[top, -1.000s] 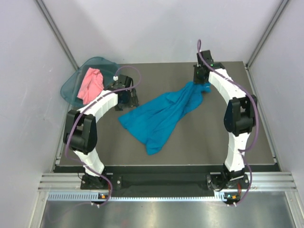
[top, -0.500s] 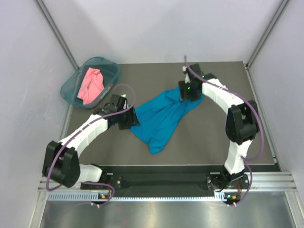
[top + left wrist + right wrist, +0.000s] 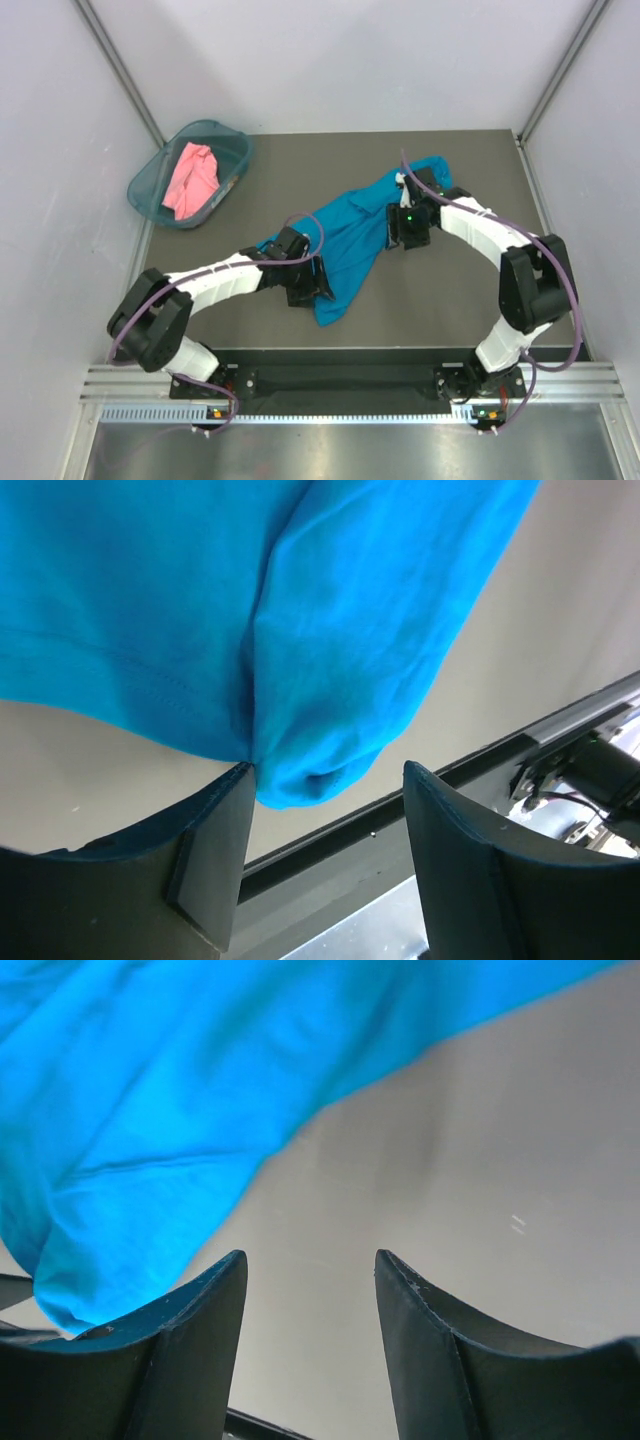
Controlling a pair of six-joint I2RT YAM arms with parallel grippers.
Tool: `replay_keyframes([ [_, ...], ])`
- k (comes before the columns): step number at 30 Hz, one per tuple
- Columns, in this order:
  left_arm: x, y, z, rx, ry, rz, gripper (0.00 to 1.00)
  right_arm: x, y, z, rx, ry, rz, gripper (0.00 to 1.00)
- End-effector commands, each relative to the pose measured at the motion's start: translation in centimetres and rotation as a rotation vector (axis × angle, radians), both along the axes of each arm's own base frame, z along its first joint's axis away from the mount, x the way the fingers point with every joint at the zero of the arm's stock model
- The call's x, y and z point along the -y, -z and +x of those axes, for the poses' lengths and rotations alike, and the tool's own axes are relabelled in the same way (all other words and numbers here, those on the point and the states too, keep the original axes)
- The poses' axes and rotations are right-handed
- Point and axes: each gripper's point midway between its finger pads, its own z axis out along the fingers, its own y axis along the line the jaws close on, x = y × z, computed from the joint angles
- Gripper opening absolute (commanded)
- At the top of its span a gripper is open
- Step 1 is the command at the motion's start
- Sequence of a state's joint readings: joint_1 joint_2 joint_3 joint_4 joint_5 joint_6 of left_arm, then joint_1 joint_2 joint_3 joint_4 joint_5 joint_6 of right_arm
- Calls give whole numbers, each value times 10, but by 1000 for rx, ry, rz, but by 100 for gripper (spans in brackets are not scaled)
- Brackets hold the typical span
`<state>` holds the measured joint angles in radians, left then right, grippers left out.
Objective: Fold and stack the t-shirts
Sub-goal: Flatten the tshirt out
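Observation:
The teal-blue t-shirt (image 3: 345,235) lies bunched and crumpled across the middle of the dark table, one end near the back right, the other near the front. My left gripper (image 3: 310,283) is open over its near lower end; in the left wrist view the cloth (image 3: 330,630) hangs between and above the fingers, its edge touching the left finger. My right gripper (image 3: 410,228) is open at the shirt's right edge; in the right wrist view the cloth (image 3: 180,1090) lies to the upper left and bare table shows between the fingers. The salmon-pink t-shirt (image 3: 190,178) lies crumpled in the basket.
The teal plastic basket (image 3: 232,150) stands at the table's back left corner. Grey walls close in left, right and behind. The table's front edge and a metal rail (image 3: 340,385) run along the near side by the arm bases.
Both arms swung toward the near side. The left gripper moved from beside the basket to the shirt's near end. The right gripper moved down the shirt's right side; the shirt bunched narrower.

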<state>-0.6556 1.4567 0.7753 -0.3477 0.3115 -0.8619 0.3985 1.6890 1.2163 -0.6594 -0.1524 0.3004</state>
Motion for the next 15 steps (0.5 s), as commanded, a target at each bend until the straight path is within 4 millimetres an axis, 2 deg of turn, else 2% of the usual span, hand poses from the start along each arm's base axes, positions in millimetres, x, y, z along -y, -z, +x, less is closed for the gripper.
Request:
replay_keyframes([
  [1, 14, 3, 1, -17, -20, -28, 64, 10, -26, 10, 96, 40, 47, 54],
  [3, 13, 11, -3, -47, -24, 4, 57, 20, -26, 7, 99, 52, 41, 54],
  [7, 12, 17, -6, -59, -32, 27, 50, 33, -28, 6, 110, 79, 39, 54],
  [11, 9, 13, -6, -45, -23, 59, 25, 42, -24, 12, 113, 95, 24, 55],
  [12, 1, 11, -6, -33, -38, 96, 8, 45, -21, 18, 111, 110, 15, 55],
  [13, -4, 7, -5, -16, -42, 118, 0, 50, -22, 24, 121, 128, 3, 55],
  [14, -10, 2, -3, 8, -55, 144, 0, 58, -19, 35, 124, 172, 8, 56],
  [15, -27, -6, -2, 50, -82, 204, 0, 60, -24, 45, 143, 199, 21, 56],
])
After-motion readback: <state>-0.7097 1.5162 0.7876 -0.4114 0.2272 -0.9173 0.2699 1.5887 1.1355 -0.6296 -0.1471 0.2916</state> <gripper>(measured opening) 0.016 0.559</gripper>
